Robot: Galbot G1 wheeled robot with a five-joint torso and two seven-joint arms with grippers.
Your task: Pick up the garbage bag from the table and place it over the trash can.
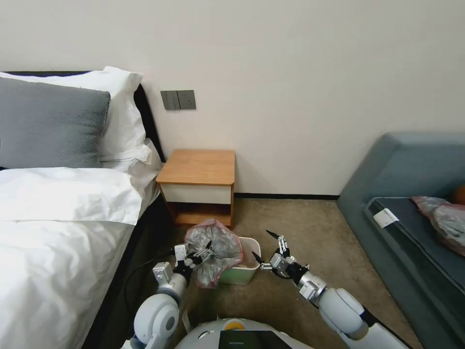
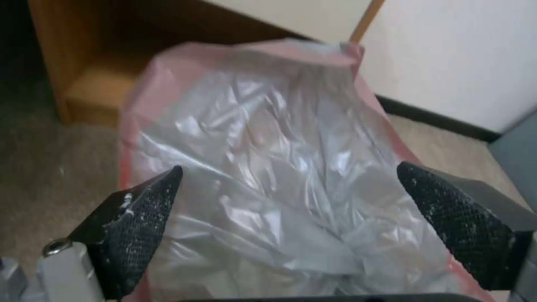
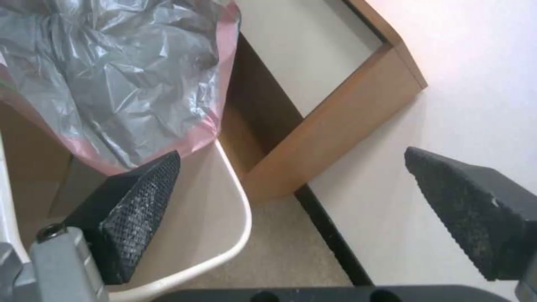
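Note:
The garbage bag [image 1: 213, 249], crumpled silvery-grey plastic with a pink rim, is draped over the left part of the trash can [image 1: 244, 276], which stands on the carpet in front of the table [image 1: 198, 167]. My left gripper [image 1: 202, 254] is at the bag's near-left side, open. In the left wrist view the bag [image 2: 280, 167] lies between and beyond the spread fingers [image 2: 140, 218]. My right gripper [image 1: 261, 243] is open at the bin's right rim. In the right wrist view one of its fingers [image 3: 140, 197] hangs over the cream inside of the bin [image 3: 235, 235], just short of the bag's edge [image 3: 123, 71].
A bed [image 1: 58, 218] with white bedding stands close on the left. On the right is a grey-blue sofa [image 1: 411, 194] with another plastic bag [image 1: 445, 218] on it. Open carpet [image 1: 300, 228] lies between bin and sofa. The wall runs behind the table.

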